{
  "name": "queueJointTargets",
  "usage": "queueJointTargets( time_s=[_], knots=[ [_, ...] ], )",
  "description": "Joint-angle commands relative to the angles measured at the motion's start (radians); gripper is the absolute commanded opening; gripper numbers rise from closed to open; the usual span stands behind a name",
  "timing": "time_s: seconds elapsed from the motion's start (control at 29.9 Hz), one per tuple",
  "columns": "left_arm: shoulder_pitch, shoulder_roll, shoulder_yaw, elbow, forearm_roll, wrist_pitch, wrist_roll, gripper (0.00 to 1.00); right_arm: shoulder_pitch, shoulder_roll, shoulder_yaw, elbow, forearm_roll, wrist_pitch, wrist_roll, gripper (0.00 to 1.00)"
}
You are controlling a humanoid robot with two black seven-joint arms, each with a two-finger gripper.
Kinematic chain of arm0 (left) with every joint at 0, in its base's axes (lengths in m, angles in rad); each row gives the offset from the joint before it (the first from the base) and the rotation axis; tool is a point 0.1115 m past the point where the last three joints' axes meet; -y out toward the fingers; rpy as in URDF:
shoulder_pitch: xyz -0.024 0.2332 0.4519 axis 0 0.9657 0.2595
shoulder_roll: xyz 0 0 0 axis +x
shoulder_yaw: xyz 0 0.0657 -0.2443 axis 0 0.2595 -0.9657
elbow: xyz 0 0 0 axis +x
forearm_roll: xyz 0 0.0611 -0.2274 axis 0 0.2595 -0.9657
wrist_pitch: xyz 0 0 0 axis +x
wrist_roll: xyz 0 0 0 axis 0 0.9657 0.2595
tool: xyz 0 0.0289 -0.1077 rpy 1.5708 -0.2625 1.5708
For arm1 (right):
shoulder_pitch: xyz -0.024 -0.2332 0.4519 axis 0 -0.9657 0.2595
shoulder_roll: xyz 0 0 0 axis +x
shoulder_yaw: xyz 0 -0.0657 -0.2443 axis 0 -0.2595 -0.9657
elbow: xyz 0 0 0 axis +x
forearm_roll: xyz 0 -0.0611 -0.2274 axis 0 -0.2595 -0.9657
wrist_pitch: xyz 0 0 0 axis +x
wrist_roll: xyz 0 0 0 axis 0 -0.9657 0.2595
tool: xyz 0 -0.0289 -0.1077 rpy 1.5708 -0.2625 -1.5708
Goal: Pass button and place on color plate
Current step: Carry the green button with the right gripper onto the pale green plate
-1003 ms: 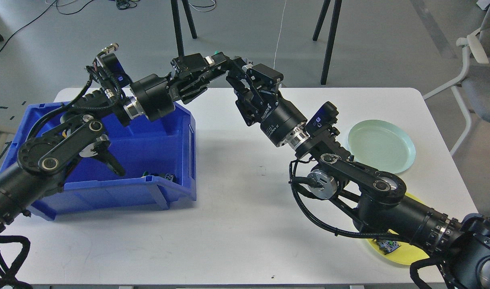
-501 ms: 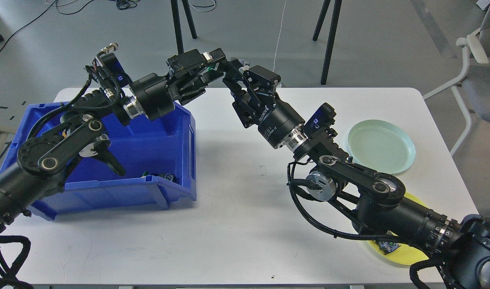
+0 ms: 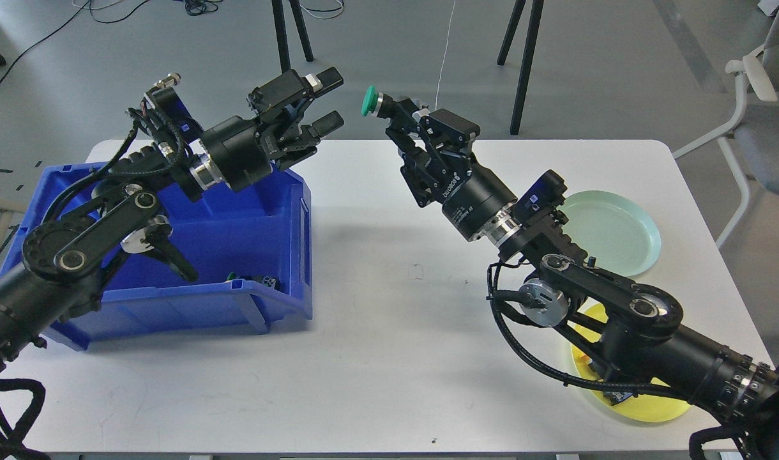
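My right gripper (image 3: 389, 108) is shut on a green-capped button (image 3: 369, 101) and holds it in the air above the table's far edge. My left gripper (image 3: 329, 99) is open and empty, a short way left of the button, above the blue bin (image 3: 236, 236). A pale green plate (image 3: 610, 231) lies at the right of the white table (image 3: 377, 345). A yellow plate (image 3: 645, 402) lies near the front right, mostly hidden under my right arm, with a small dark part on it.
Several small parts lie in the blue bin's front corner (image 3: 255, 280). Stand legs (image 3: 523, 64) rise behind the table's far edge. A chair (image 3: 766, 108) stands at the far right.
The two grippers were together around the button. Now my left gripper has opened and drawn back left, and my right gripper has moved right with the button in it.
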Motion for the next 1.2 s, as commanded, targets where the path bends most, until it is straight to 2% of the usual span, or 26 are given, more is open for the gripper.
queueJointTargets(
  time_s=[0.0,0.27,0.43,0.57,0.77,0.87,0.94,1.1,1.17],
  knots=[
    [0.002,0.0,0.001,0.044,-0.013,0.0,0.0,0.97,-0.065,-0.107,0.057,0.054,0.0,-0.001,0.0,0.0],
    [0.014,0.0,0.004,0.055,-0.035,0.0,0.0,0.98,-0.217,-0.461,0.068,0.068,-0.015,-0.013,0.0,0.0],
    [0.02,-0.005,0.004,0.076,-0.035,0.0,0.0,0.98,-0.28,-0.591,0.019,-0.01,-0.034,-0.016,0.0,0.0],
    [0.023,-0.006,0.003,0.078,-0.035,0.0,0.0,0.98,-0.278,-0.589,-0.07,-0.145,-0.061,-0.027,0.0,0.01],
    [0.028,-0.006,0.001,0.078,-0.035,0.0,0.0,0.98,-0.277,-0.548,-0.087,-0.256,-0.061,-0.023,0.0,0.03],
    [0.028,-0.008,0.0,0.078,-0.036,0.0,0.0,0.98,-0.274,-0.49,-0.084,-0.281,-0.058,-0.023,0.0,0.13],
    [0.029,-0.008,0.001,0.078,-0.036,0.0,0.0,0.98,-0.274,-0.477,-0.074,-0.288,-0.055,-0.021,0.0,0.23],
    [0.042,-0.003,0.001,0.078,-0.036,0.0,0.0,0.98,-0.272,-0.437,-0.073,-0.291,-0.054,-0.023,0.0,0.37],
    [0.043,-0.002,0.001,0.078,-0.038,0.0,0.0,0.98,-0.271,-0.434,-0.07,-0.291,-0.054,-0.024,0.0,0.47]
  ],
)
